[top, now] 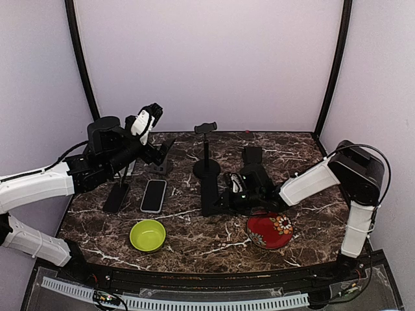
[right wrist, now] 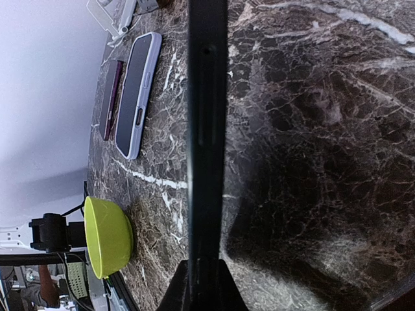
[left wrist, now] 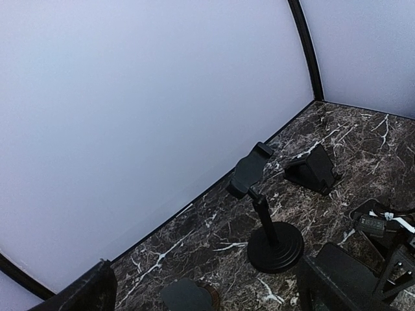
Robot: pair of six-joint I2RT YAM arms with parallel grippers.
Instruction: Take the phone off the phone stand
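Right gripper (top: 235, 192) is clenched on the dark phone (top: 209, 193). The wrist view shows the phone edge-on, side buttons visible, rising from the fingers. The phone is off the phone stand (top: 206, 152), which sits just beside the phone on the far side from the arm's base, clamp empty.

Reads as the put-down step. The phone is low over the table (top: 194, 253), tilted, nearer flat than on edge; cannot tell if it touches.

To do it well:
- Lower until the long edge rests on the marble.
- Tip it flat, away from the stand's base, and only then let go.
- Letting go while it is still tilted would likely make it drop.
- Mind the light-cased phone (top: 154, 195) beyond the held phone, and the red plate (top: 269, 231) just beside the gripper on the base side.

Right arm is stretched low across the table, forearm nearly level, wrist rolled so the fingers pinch the phone's faces.

Left gripper (top: 146, 122) is released, jaws wide with nothing between them. It is raised high, elbow bent back, well apart from the phone.
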